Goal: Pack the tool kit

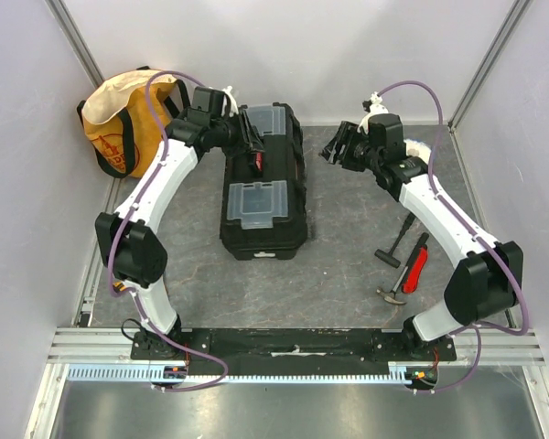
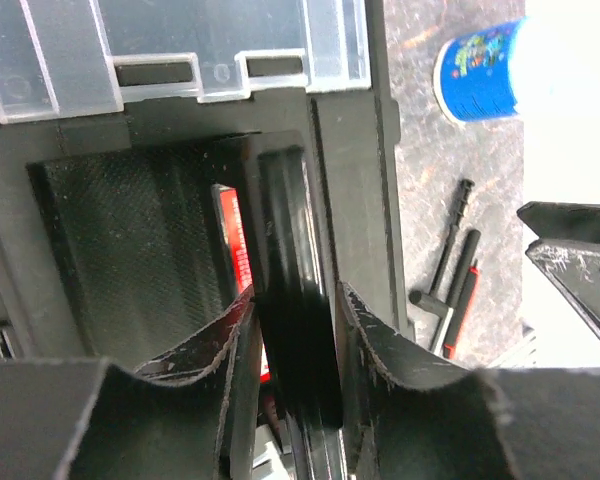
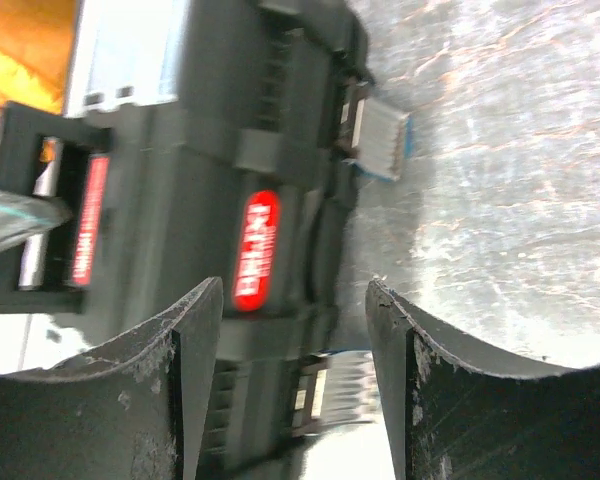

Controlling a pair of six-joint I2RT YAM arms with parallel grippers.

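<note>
The toolbox (image 1: 261,183), likely heavy and rigid, is being gripped at its handle (image 2: 285,210) by the left gripper (image 2: 295,300); the right gripper (image 3: 295,290) is being held open beside the toolbox.

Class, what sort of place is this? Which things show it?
Probably a robot lab cell: pale walls on metal framing, two arms bolted at the table's edge, a toolbox set out.

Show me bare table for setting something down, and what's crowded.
Free: the table between the tool kit's near end and the arm bases, and the strip between kit and hammers. Crowded: around the hammers near right, and far left, where the left arm fills the gap between yellow bag and kit, left tool on the handle.
</note>
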